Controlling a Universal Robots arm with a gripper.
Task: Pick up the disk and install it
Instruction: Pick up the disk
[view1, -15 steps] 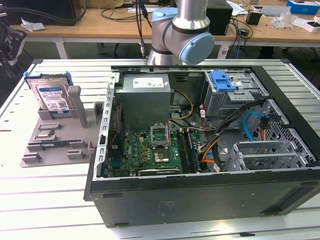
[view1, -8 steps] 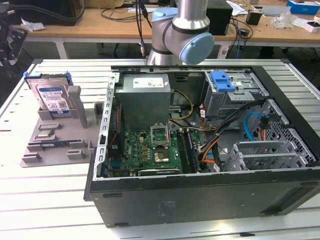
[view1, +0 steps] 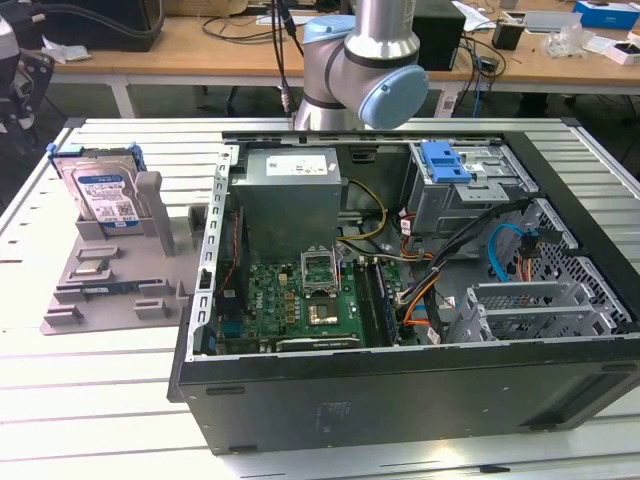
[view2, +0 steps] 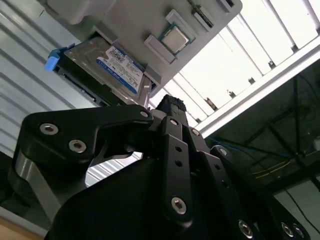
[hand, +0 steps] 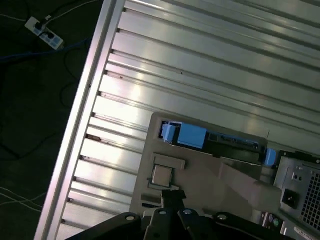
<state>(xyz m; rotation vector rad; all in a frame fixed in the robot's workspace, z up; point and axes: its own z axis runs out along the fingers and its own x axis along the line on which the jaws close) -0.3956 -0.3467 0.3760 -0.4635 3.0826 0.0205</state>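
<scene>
At the exterior view's left, on the slatted metal worktop (view1: 100, 420), the disk (view1: 105, 193) is seen standing on edge in a slot of a grey holder tray (view1: 70, 312), its white-and-blue label turned outward and its blue bracket showing at the upper corners; a processor chip (view1: 92, 266) is laid flat in the same tray, near the disk. Just beside the tray, toward the exterior view's right, an open computer case (view1: 400, 410) is laid on its side; a motherboard (view1: 300, 300) is exposed inside it, and a metal drive cage (view1: 470, 195) with a blue tab is fitted at its far corner. The arm (view1: 365, 55) is seen behind the case. In both wrist views the black tool (view2: 170, 104) (hand: 172, 196) is shown above the tray, apart from the disk (view2: 117, 70) (hand: 192, 136); it is pressed together, with nothing held.
</scene>
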